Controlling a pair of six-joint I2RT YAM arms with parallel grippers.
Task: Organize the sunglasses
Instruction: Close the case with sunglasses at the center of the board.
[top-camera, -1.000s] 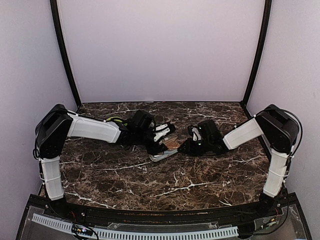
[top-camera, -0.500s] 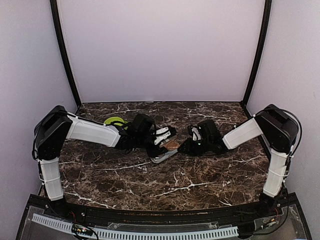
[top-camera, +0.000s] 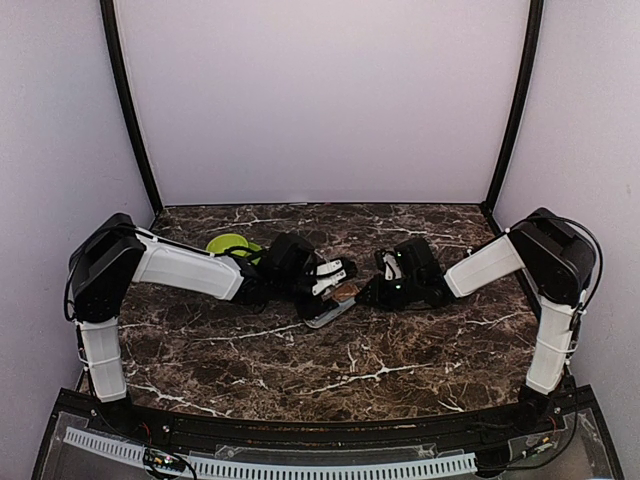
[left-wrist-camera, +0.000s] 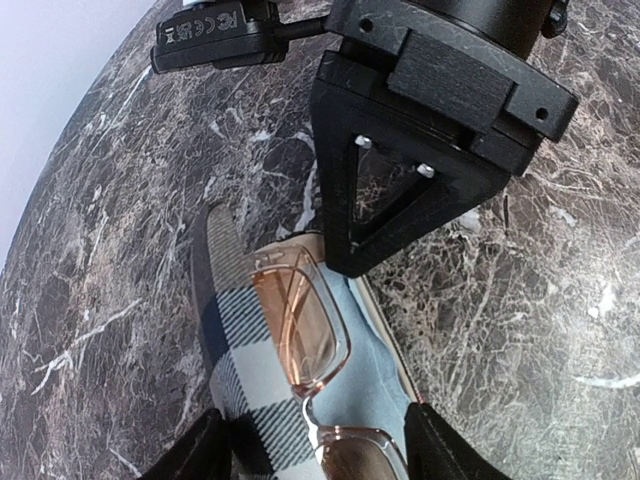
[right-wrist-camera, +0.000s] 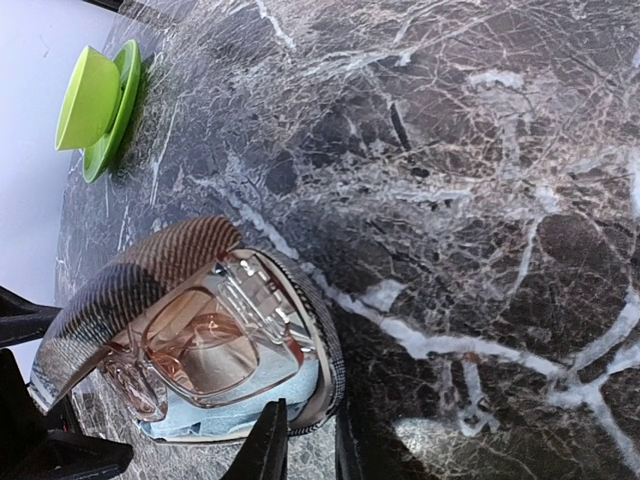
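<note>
The sunglasses (left-wrist-camera: 305, 330), clear-framed with amber lenses, lie in an open plaid case (left-wrist-camera: 240, 380) with blue lining, at mid-table (top-camera: 330, 302). My left gripper (left-wrist-camera: 320, 455) stands open over them, one black finger on each side of the near lens and the case. From the right, my right gripper (right-wrist-camera: 310, 450) is shut on the case's rim (right-wrist-camera: 325, 370), one finger inside the wall and one outside. The right wrist view shows the sunglasses (right-wrist-camera: 200, 345) under the raised lid (right-wrist-camera: 150, 270). In the top view the left gripper (top-camera: 333, 277) and right gripper (top-camera: 365, 293) meet at the case.
A lime-green cup on a matching saucer (top-camera: 232, 243) stands behind the left arm, also seen far off in the right wrist view (right-wrist-camera: 95, 100). The right gripper's black body (left-wrist-camera: 430, 130) sits close in front of the left wrist camera. Dark marble tabletop (top-camera: 330, 370) all round.
The left arm has shifted slightly toward the near table edge, uncovering more of the green cup behind it. The case has moved a little with the grippers. The right gripper stays pinched on the rim.
</note>
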